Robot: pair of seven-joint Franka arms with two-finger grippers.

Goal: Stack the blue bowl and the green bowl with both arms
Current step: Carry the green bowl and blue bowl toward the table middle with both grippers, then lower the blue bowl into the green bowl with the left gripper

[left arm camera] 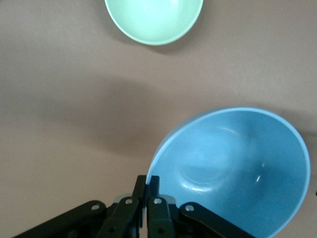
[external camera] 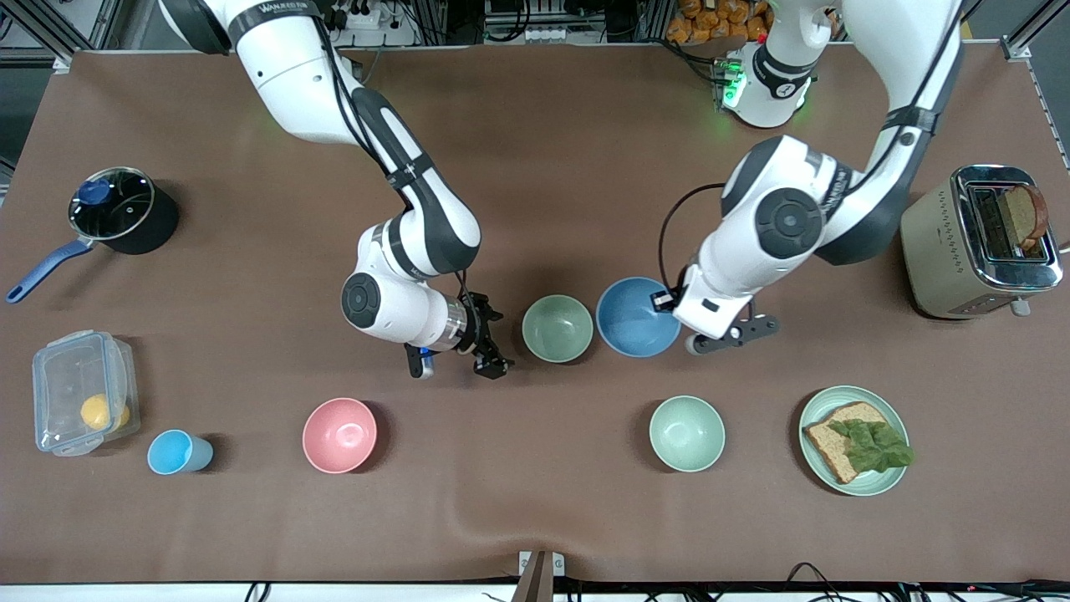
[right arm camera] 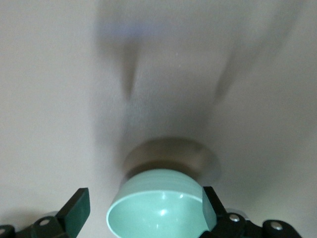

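Note:
The blue bowl (external camera: 635, 322) is held in the air above mid-table beside a pale green bowl (external camera: 557, 328), which lies toward the right arm's end. My left gripper (external camera: 669, 299) is shut on the blue bowl's rim at the side toward the left arm's end. In the left wrist view the fingers (left arm camera: 154, 184) pinch the rim of the blue bowl (left arm camera: 233, 168), which looks tilted. My right gripper (external camera: 493, 347) is open and empty, low beside the green bowl. In the right wrist view the green bowl (right arm camera: 158, 213) shows just ahead of the right gripper (right arm camera: 144, 198), between its open fingers.
A second green bowl (external camera: 687, 433) and a pink bowl (external camera: 339, 435) sit nearer the front camera. A green bowl (left arm camera: 153, 20) also shows in the left wrist view. A plate (external camera: 882, 483) with bread, a toaster (external camera: 945, 251), a light-blue cup (external camera: 177, 452), a clear container (external camera: 79, 403) and a pot (external camera: 117, 209) stand around.

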